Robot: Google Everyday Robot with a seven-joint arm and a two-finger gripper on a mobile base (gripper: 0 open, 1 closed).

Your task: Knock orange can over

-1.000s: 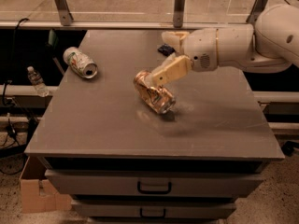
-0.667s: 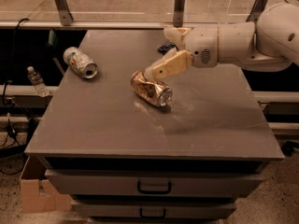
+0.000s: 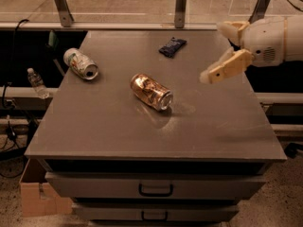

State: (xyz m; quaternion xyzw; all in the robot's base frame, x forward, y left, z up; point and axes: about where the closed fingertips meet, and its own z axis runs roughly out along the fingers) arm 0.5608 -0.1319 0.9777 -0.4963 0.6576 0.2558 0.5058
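Notes orange can [image 3: 151,92] on its side at middle of table [image 3: 118,131]; notes gripper [image 3: 214,52] well apart above right edge, released, empty.

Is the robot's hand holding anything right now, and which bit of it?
Nothing. The gripper hangs open and empty over the right side of the table, apart from the orange can, which lies on its side.

White rounded arm [image 3: 279,39]; cream 2-finger end effector [image 3: 214,52] over table [image 3: 142,136] edge.
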